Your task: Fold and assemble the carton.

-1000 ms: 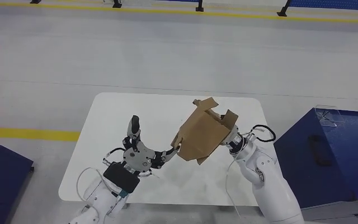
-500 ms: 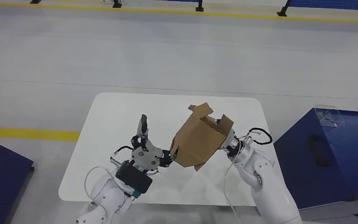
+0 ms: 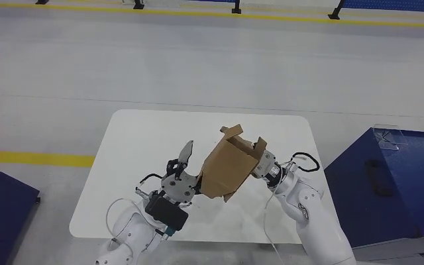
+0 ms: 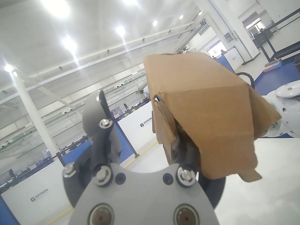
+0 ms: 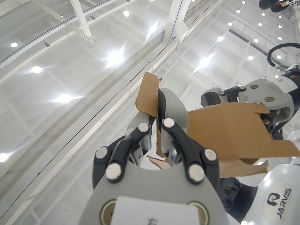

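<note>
Carton (image 3: 228, 169) above table's (image 3: 132, 152) near half

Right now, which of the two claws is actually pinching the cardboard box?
The right gripper, shut on a flap of the carton; the left gripper stands open.

The carton (image 3: 225, 169) is a brown cardboard box. It is partly made up, and its sides already stand in a box shape. It is held up over the near half of the white table (image 3: 132, 146). It is tilted, with one end higher and farther away. At that end small flaps (image 3: 232, 130) stick out loose. The right gripper (image 5: 157, 108) pinches one flap. The low end sits against the left gripper (image 3: 191, 167), and a loose flap hangs there.
</note>
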{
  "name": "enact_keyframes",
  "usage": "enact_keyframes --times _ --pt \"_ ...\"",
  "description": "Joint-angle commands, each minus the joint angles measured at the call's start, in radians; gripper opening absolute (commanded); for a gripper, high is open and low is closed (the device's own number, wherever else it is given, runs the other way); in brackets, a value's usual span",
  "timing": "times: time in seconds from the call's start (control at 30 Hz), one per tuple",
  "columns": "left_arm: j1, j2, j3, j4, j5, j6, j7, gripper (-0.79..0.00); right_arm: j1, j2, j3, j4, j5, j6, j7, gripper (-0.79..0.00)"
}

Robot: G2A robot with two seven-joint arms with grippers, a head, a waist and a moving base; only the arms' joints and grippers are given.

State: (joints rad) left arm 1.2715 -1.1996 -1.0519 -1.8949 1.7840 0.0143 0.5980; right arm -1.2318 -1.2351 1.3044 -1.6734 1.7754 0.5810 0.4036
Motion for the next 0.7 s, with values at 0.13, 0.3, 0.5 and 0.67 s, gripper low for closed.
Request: enact_keyframes --times 0.13,0.3,0.5,0.67 --pt "0.005 -0.004 -0.003 -0.001 0.009 -0.001 -0.018 -0.785 -0.001 0.0 -0.001 0.002 -0.001 0.0 -0.006 0.0" --pt "0.005 -0.004 -0.002 -0.001 0.011 0.002 -0.017 -0.785 -0.001 0.0 -0.001 0.002 -0.001 0.0 -0.006 0.0" --pt "0.005 -0.004 -0.002 -0.001 0.011 0.002 -0.017 -0.785 -0.001 0.0 -0.001 0.002 -0.001 0.0 -0.006 0.0" --pt "0.009 -0.005 -0.007 0.003 0.003 0.007 -0.036 -0.785 0.009 0.009 0.063 0.04 -0.104 -0.06 0.023 0.0"
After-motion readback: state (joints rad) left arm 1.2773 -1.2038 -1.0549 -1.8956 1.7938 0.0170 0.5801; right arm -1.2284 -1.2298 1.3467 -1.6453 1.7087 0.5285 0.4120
